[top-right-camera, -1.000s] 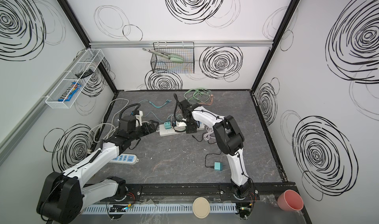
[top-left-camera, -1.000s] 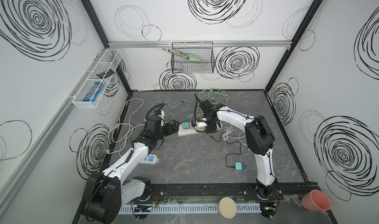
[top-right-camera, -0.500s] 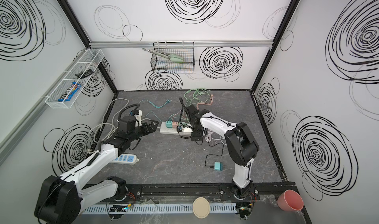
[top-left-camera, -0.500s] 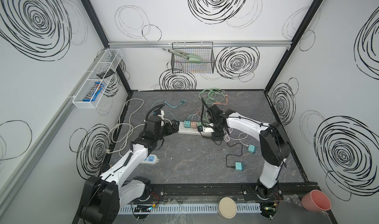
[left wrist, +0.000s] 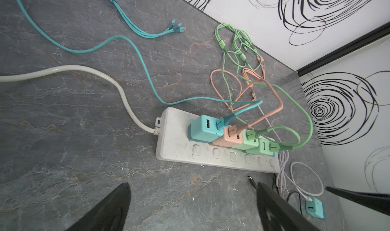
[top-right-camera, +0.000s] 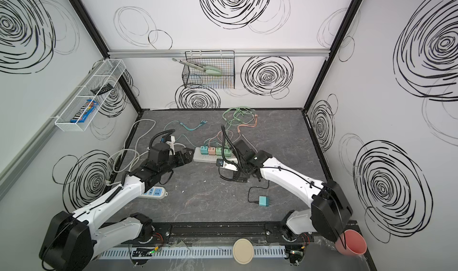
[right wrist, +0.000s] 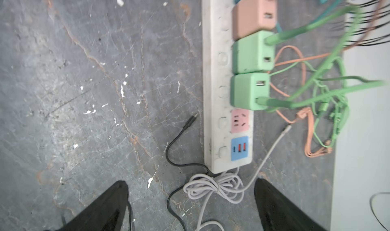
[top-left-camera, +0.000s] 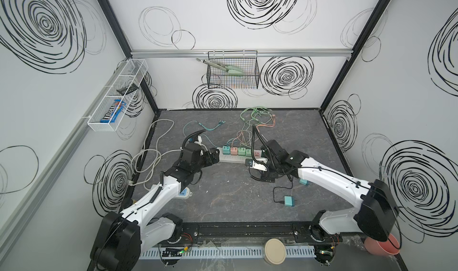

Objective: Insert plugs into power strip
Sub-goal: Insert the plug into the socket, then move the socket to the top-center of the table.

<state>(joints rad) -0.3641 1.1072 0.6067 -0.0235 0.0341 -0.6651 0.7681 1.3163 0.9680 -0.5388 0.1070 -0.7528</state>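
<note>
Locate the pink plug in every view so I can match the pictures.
A top view: pink plug mid-table, second in the row on the white power strip.
A top view: pink plug again second, beside the teal plug.
Left wrist: pink plug between teal plug and green plug.
Right wrist: pink plug beside a green plug.
Shared landmark: the power strip.

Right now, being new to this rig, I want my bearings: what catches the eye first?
Four pastel plugs, teal, pink and two green, sit side by side in the white power strip at the scene's centre. Behind it a tangle of green and pink cables sprawls toward the back wall; a loose teal plug lies alone nearer the front.
</note>
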